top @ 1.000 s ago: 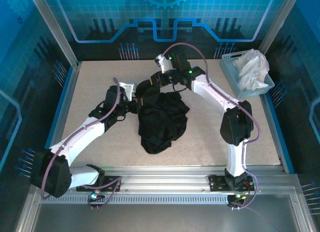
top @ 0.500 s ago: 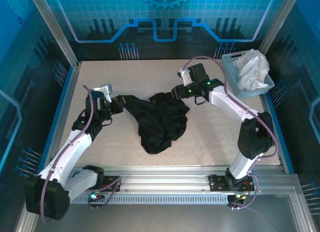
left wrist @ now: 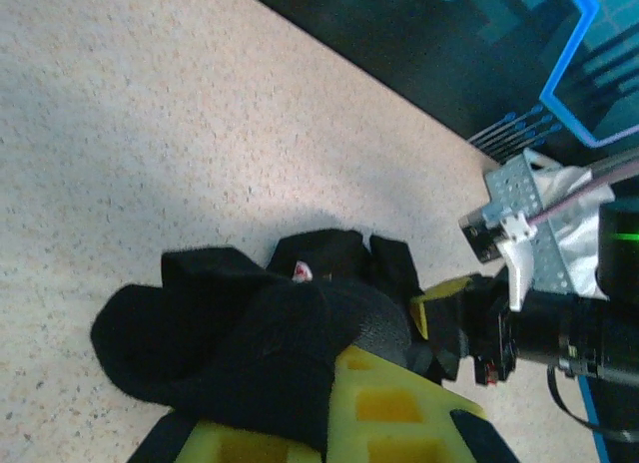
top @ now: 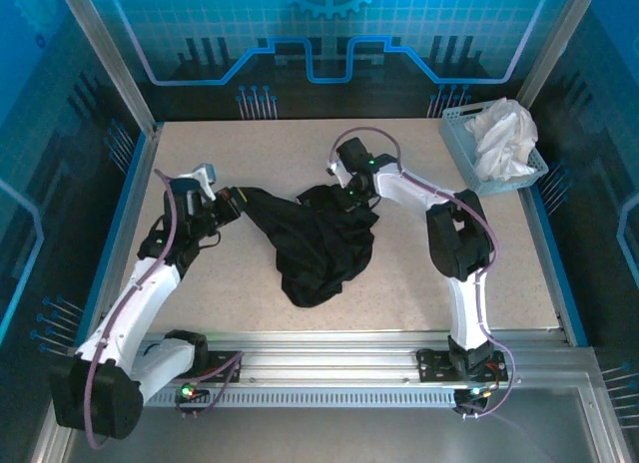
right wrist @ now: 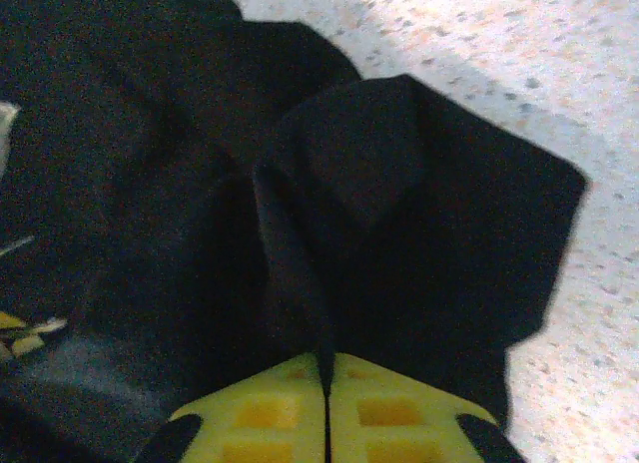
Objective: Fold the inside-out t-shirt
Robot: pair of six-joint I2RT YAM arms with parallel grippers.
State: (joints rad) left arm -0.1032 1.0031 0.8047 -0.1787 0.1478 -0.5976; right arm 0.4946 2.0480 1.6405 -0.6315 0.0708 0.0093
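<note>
Left tool (top: 233, 199) clenches the black t-shirt (top: 319, 243) at its nine-o'clock edge; right tool (right wrist: 326, 366), pads pressed together, pinches a fold at one o'clock, on the table (top: 429, 283).

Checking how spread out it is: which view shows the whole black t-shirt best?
Top external: the whole t-shirt, crumpled, is in frame. Left wrist shows one bunched corner; right wrist, a close-up fold.
</note>
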